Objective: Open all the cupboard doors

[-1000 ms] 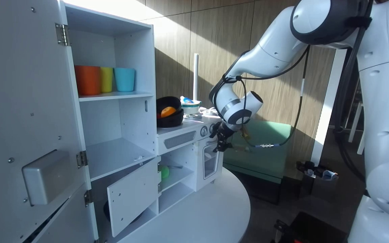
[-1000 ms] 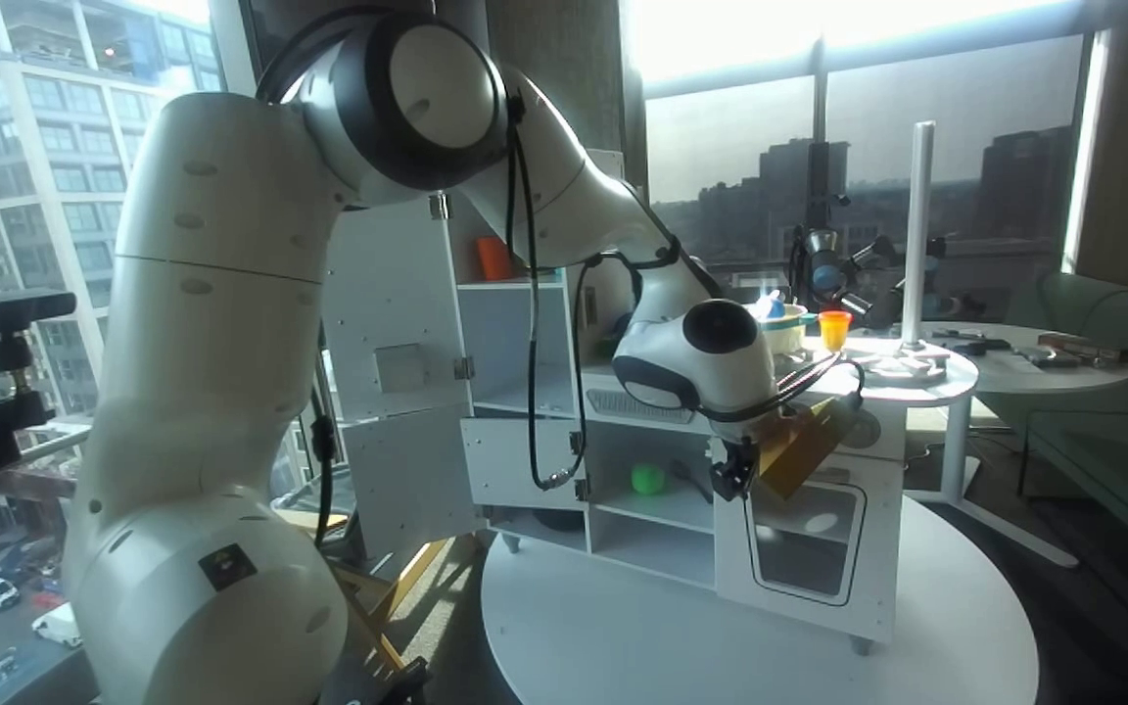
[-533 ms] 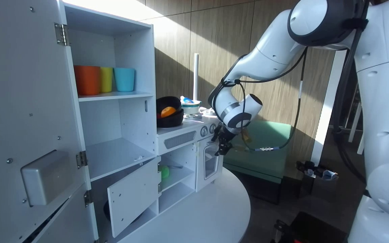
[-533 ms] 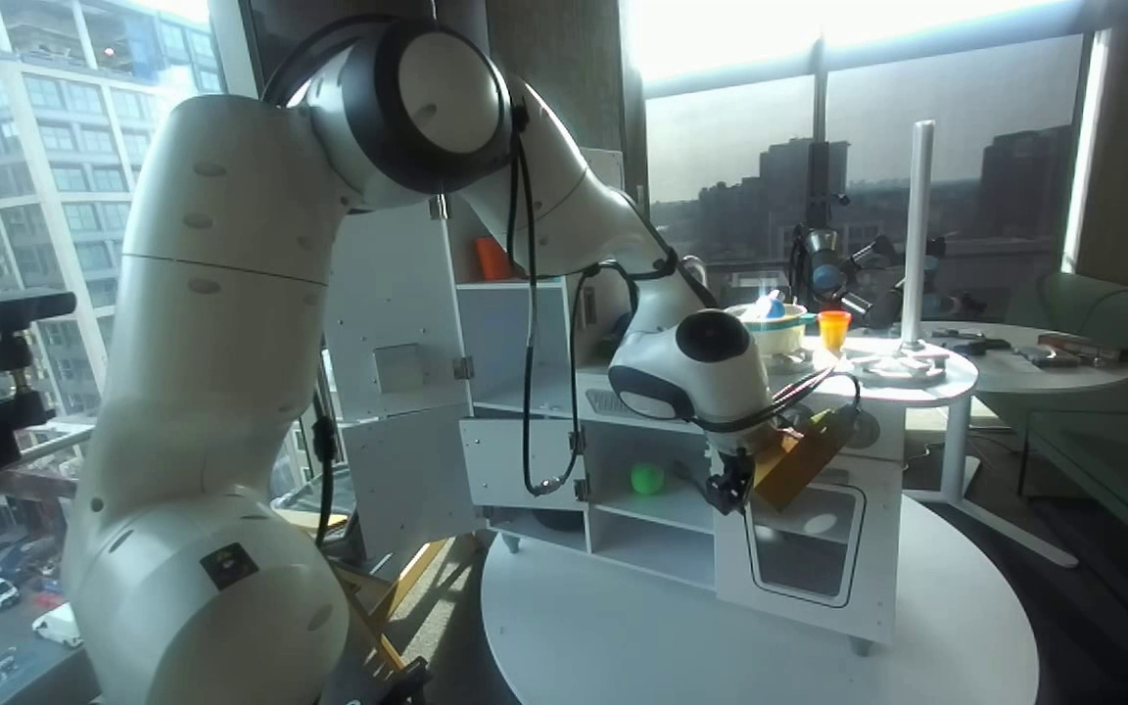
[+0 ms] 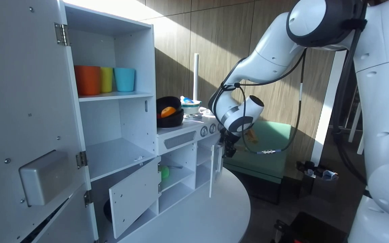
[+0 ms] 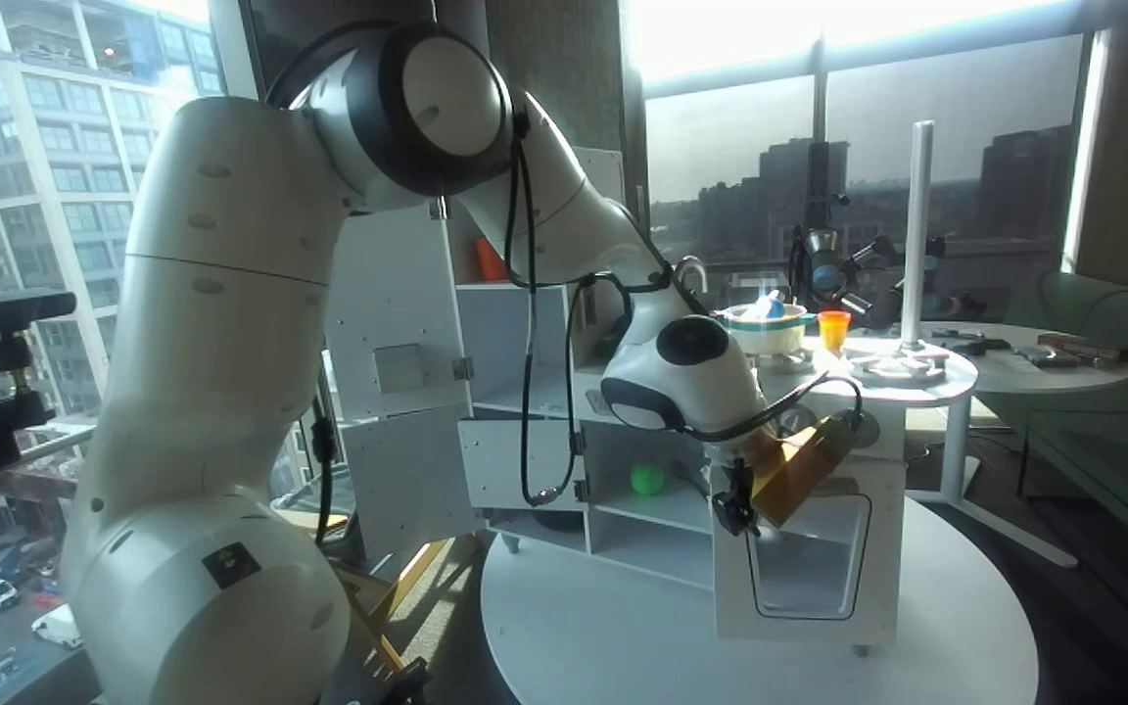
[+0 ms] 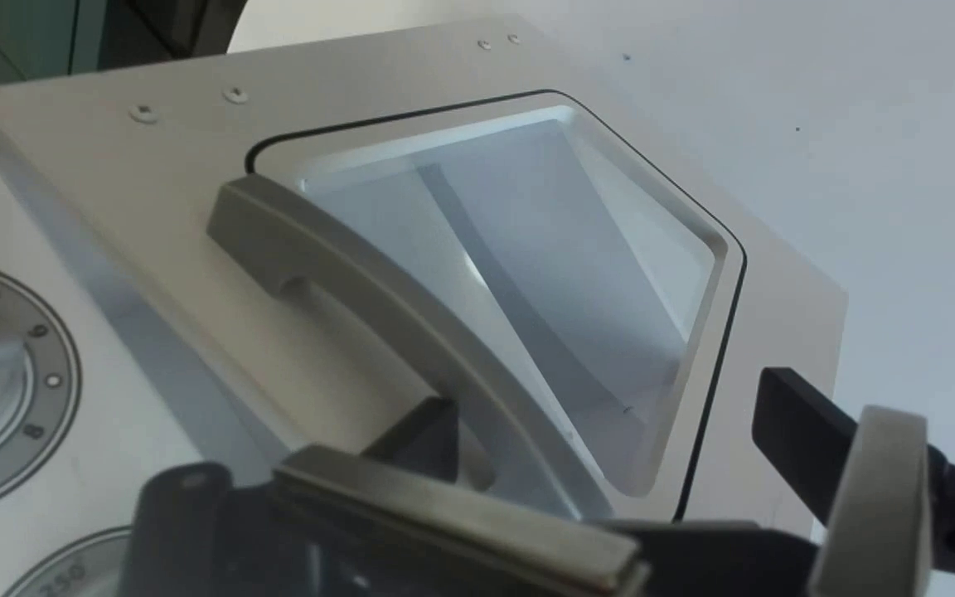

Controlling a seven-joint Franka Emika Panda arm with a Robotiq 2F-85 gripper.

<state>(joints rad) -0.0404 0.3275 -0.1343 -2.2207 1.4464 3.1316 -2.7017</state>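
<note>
The oven-style cupboard door point(image 7: 378, 91), white with a window, stands partly open; it also shows edge-on in an exterior view point(image 5: 212, 168). My gripper point(image 7: 610, 439) is open at its grey handle point(image 7: 411, 323). One finger reaches in at the space behind the handle; the other is apart, over the door's far side. The gripper also shows in both exterior views point(image 5: 228, 145) point(image 6: 735, 499). The large door with the grey dispenser point(image 5: 29, 101), the lower door point(image 6: 412, 480) and the small door point(image 5: 135, 195) all stand swung open.
Knobs point(image 5: 204, 131) sit above the oven door. Black bowls point(image 5: 170, 118) and a pot point(image 6: 770, 328) stand on the counter. Coloured cups point(image 5: 88, 80) stand on a shelf. The round white table point(image 6: 623, 646) lies below, and a cable point(image 5: 301, 91) hangs off the arm.
The oven door has swung outward from shut to partly open. My gripper has moved out from the kitchen front and slightly down. The other doors look almost unchanged.
</note>
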